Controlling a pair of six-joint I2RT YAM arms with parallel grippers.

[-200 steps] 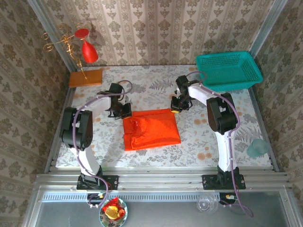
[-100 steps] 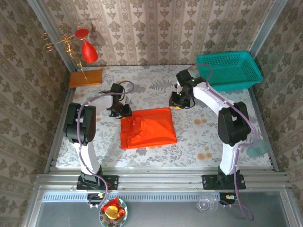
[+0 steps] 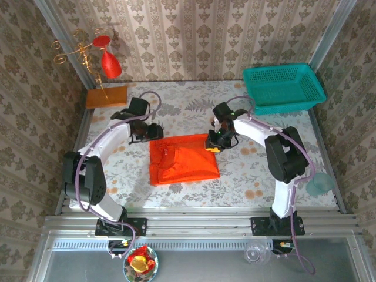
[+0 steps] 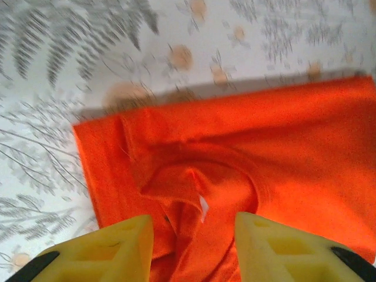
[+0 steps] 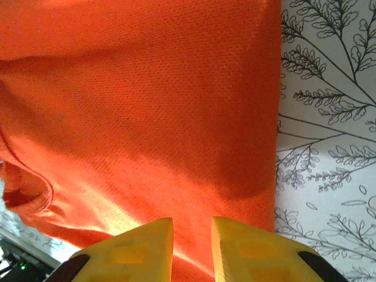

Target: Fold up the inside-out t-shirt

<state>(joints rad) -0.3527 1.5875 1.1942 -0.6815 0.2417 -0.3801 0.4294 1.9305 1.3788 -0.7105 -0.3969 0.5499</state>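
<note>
The inside-out t-shirt (image 3: 183, 160) lies folded into a rough orange-red rectangle in the middle of the floral table. My left gripper (image 3: 147, 131) hangs at its far left corner. In the left wrist view its yellow fingers (image 4: 111, 247) stand open above the rumpled collar area of the t-shirt (image 4: 270, 147), with nothing between them. My right gripper (image 3: 214, 141) is over the far right corner. In the right wrist view its fingers (image 5: 135, 252) stand a narrow gap apart just above flat cloth (image 5: 147, 88), close to the shirt's right edge.
A teal basket (image 3: 284, 88) stands at the back right. An orange-brown wooden block (image 3: 106, 96) and a red ornament on a gold stand (image 3: 109, 63) are at the back left. A pale teal cup (image 3: 320, 183) sits at the right edge.
Both grippers have opened and let go of the shirt's far corners. The shirt has settled slightly leftward. The right gripper has come nearer, over the cloth, and the left arm has swung outward.
</note>
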